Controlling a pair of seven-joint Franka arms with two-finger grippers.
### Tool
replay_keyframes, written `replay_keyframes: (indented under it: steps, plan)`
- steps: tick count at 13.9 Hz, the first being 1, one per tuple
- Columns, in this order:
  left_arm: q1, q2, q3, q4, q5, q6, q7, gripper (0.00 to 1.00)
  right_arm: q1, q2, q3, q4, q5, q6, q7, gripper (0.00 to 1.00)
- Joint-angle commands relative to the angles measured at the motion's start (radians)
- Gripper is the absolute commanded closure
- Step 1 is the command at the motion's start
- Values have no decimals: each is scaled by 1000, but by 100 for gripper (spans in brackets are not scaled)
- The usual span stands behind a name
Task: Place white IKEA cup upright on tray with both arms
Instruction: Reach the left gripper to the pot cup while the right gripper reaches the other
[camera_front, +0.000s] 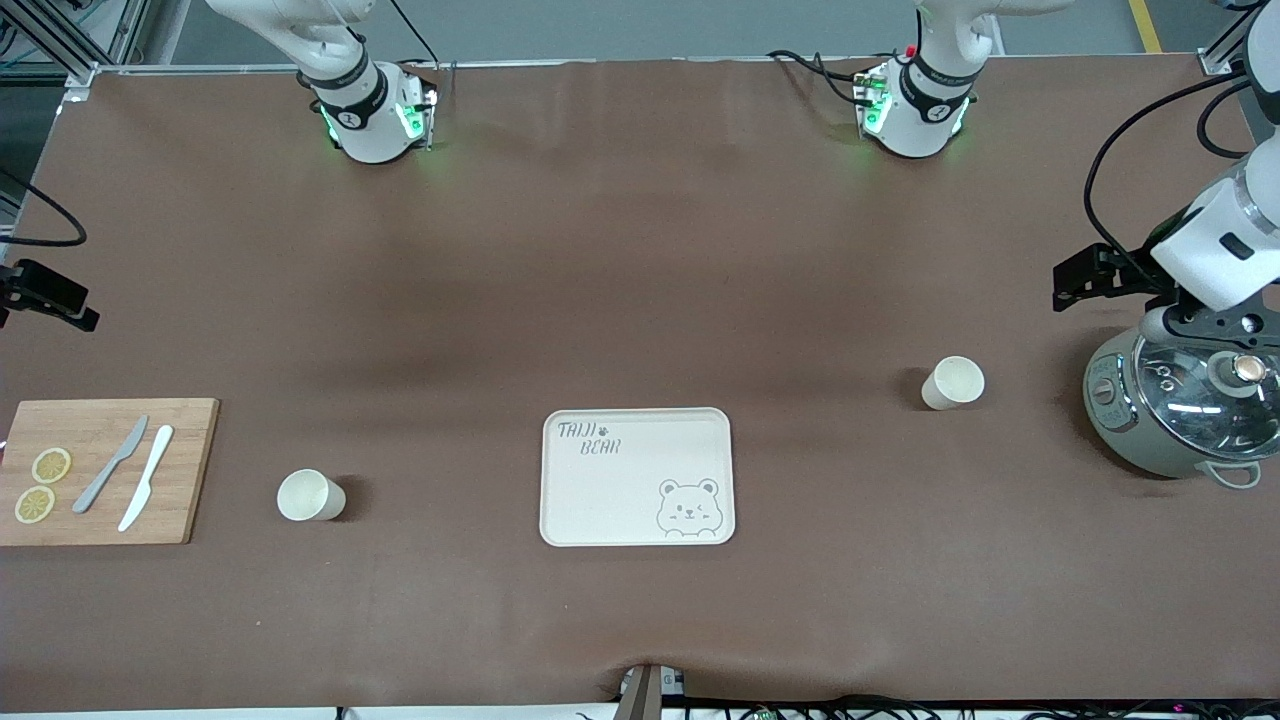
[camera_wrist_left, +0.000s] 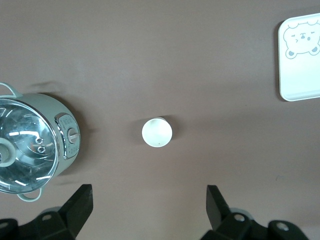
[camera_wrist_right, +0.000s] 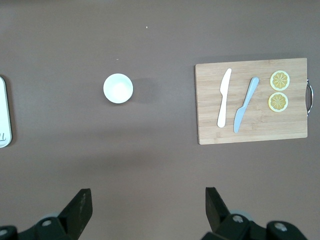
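Observation:
The cream-white tray (camera_front: 637, 477) with a bear drawing lies in the middle of the table, nearer the front camera. One white cup (camera_front: 953, 382) stands upright toward the left arm's end; it also shows in the left wrist view (camera_wrist_left: 157, 132). A second white cup (camera_front: 310, 495) stands upright toward the right arm's end and shows in the right wrist view (camera_wrist_right: 118, 88). My left gripper (camera_front: 1080, 278) (camera_wrist_left: 148, 192) hangs open and empty, high over the table beside the pot. My right gripper (camera_front: 45, 297) (camera_wrist_right: 148, 195) hangs open and empty over the table's edge above the cutting board.
A grey-green pot with a glass lid (camera_front: 1170, 400) stands at the left arm's end, beside the first cup. A wooden cutting board (camera_front: 105, 470) with two knives and two lemon slices lies at the right arm's end, beside the second cup.

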Motion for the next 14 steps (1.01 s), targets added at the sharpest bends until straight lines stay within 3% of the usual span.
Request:
replay_keyframes:
  steps: [1, 5, 8, 11, 14]
  plan:
    - [1, 6, -5, 12, 27, -6, -14, 0, 1, 9, 2, 15, -2, -3, 3, 0]
    - [0, 6, -7, -17, 28, 22, 6, 0, 1, 9, 4, 15, 0, -1, 3, 0]
    - [23, -14, -7, -229, 24, 175, 10, 0, 2, 10, 4, 15, 0, 2, 3, 0]
    - [38, -21, -5, -377, 25, 321, 24, 0, 4, 26, 4, 14, 0, 14, 3, 0]
    - [61, -57, -7, -570, 25, 531, 44, 0, -4, 88, 4, 15, 0, 66, 3, 0]
